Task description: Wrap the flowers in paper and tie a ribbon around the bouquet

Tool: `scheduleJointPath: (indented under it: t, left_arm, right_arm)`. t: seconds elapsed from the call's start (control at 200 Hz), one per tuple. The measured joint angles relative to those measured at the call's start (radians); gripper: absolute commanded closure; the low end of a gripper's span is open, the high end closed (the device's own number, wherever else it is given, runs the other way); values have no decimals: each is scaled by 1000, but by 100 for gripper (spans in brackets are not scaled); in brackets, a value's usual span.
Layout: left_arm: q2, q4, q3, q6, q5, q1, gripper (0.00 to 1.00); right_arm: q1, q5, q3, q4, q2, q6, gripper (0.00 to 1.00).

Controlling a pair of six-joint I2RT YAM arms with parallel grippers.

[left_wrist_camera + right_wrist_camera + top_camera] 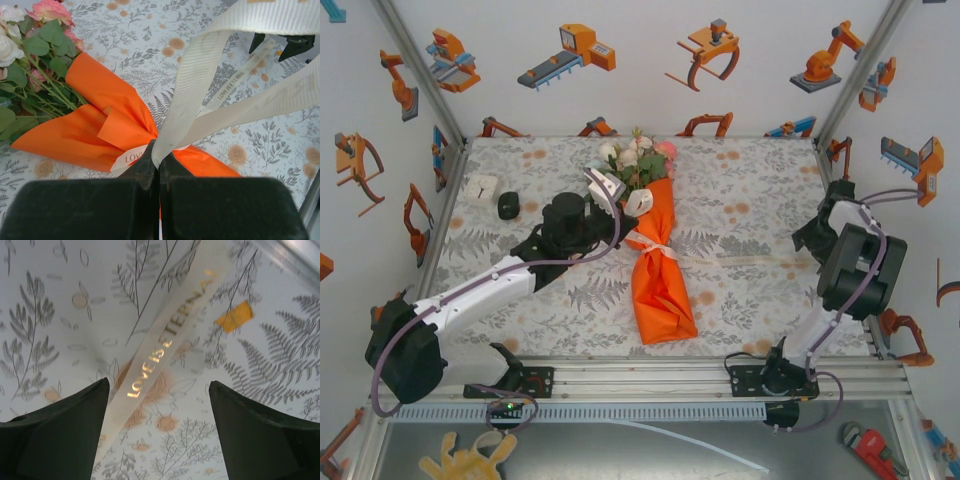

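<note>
Bouquet [658, 275] lies at centre frame on the desk. Left end effector [156, 161] is clamped on the ribbon [200, 75] at the wrap. Right end effector [157, 386] stands apart over the loose tail. Recommended: re-grip that tail and pull evenly, cinching the knot against the paper [95, 125].

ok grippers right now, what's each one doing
left gripper: shut on the ribbon
right gripper: open, ribbon running under the gap between its fingers, not gripped
</note>
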Motion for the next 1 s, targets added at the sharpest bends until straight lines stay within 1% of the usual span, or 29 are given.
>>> scheduleJointPath:
  t: [0.05, 0.09, 0.13, 0.195, 0.32, 0.36, 0.405, 0.435, 0.455, 0.476, 0.496, 0.516, 0.526, 0.536, 0.546, 0.586, 0.626, 0.666, 0.751, 0.871, 0.941, 0.976, 0.996]
  left_arm:
    - [-2, 0, 0, 0, 0, 2, 100]
    - [-2, 0, 0, 0, 1, 6, 100]
    - [-2, 1, 0, 0, 1, 7, 100]
    - [-2, 3, 0, 0, 1, 8, 100]
    - [-2, 8, 0, 0, 1, 8, 100]
    - [-2, 8, 0, 0, 0, 8, 100]
    - [-2, 8, 0, 0, 1, 10, 100]
    - [-2, 8, 0, 0, 0, 11, 100]
    - [-2, 8, 0, 0, 0, 11, 100]
    - [-2, 8, 0, 0, 0, 11, 100]
    - [-2, 8, 0, 0, 0, 12, 100]
    - [-2, 8, 0, 0, 0, 12, 100]
    - [-2, 8, 0, 0, 0, 13, 100]
    - [-2, 8, 0, 0, 0, 13, 100]
    - [-2, 8, 0, 0, 0, 13, 100]
    - [-2, 8, 0, 0, 0, 13, 100]
    - [-2, 7, 0, 0, -1, 13, 100]
    - [-2, 7, 0, 0, -1, 13, 100]
    - [-2, 9, -4, 0, -2, 15, 100]
    - [-7, 5, -18, 0, -2, 26, 100]
    - [-10, -2, -19, 0, -1, 31, 100]
    - [-11, -2, -19, 0, -1, 32, 100]
    - [-13, -2, -19, 0, -1, 33, 100]
  right_arm:
    - [-10, 0, 27, 0, 30, -12, 33]
    - [-15, -2, 45, 1, 51, -19, 38]
    - [-17, -11, 57, 2, 66, -22, 47]
    - [-14, -19, 64, 11, 72, -26, 63]
    - [-13, -7, 59, 16, 69, -34, 89]
    - [-14, -4, 54, 18, 63, -35, 96]
    - [-14, -4, 50, 18, 52, -39, 100]
    - [-14, -5, 48, 18, 42, -40, 100]
    - [-14, -9, 47, 18, 33, -43, 97]
    - [-14, -13, 46, 18, 21, -43, 93]
    - [-14, -19, 44, 20, 10, -46, 86]
    - [-14, -23, 42, 22, -5, -42, 78]
    - [-14, -26, 40, 24, -12, -47, 71]
    - [-14, -27, 39, 25, -21, -48, 69]
    - [-13, -28, 37, 26, -28, -42, 63]
    - [-13, -27, 28, 29, -66, -39, 47]
    - [-13, -21, 19, 29, -98, -41, 35]
    - [-15, -8, 11, 28, -127, -38, 28]
    - [-39, -2, 8, 29, -135, -28, 23]
    - [-83, -6, 5, 32, -64, -26, 24]
    - [-92, -23, -3, 36, -12, -26, 28]
    - [-92, -32, -4, 37, 9, -26, 32]
    - [-92, -35, -4, 37, 21, -26, 36]
